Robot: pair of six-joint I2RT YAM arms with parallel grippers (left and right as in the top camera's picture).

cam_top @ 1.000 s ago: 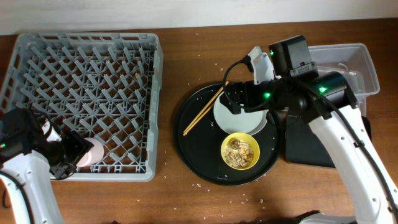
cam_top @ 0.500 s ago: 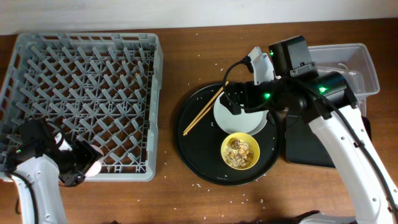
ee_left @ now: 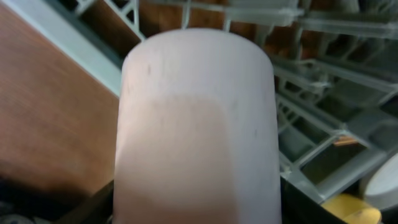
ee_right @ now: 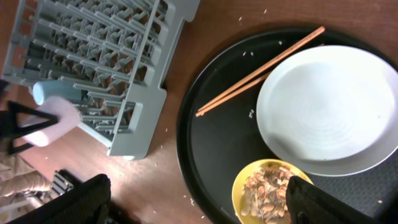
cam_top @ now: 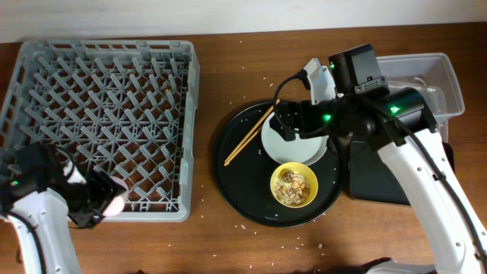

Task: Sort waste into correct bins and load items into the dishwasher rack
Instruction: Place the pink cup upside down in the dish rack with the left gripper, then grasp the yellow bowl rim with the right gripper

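Observation:
My left gripper (cam_top: 97, 199) is shut on the pink cup (cam_top: 114, 195) at the middle of the front edge of the grey dishwasher rack (cam_top: 190, 114). The cup fills the left wrist view (ee_left: 199, 124), with rack pegs (ee_left: 323, 124) behind it. My right gripper (cam_top: 289, 125) is open and empty above the white-grey plate (cam_top: 298, 143). The right wrist view shows the plate (ee_right: 329, 109), the chopsticks (ee_right: 258, 71) beside it, the yellow bowl (ee_right: 273, 193) of food scraps, and a light-blue cup (ee_right: 40, 92) in the rack next to the pink cup (ee_right: 55, 121).
Plate, bowl (cam_top: 294, 184) and chopsticks (cam_top: 251, 137) lie on a large round black tray (cam_top: 243, 183). A clear tub (cam_top: 426, 80) stands at the back right, with a shallow black tray (cam_top: 380, 183) in front of it. Rice crumbs dot the wooden table.
My left gripper has drawn the pink cup toward the rack's front edge, then shifted slightly. The right arm has not moved.

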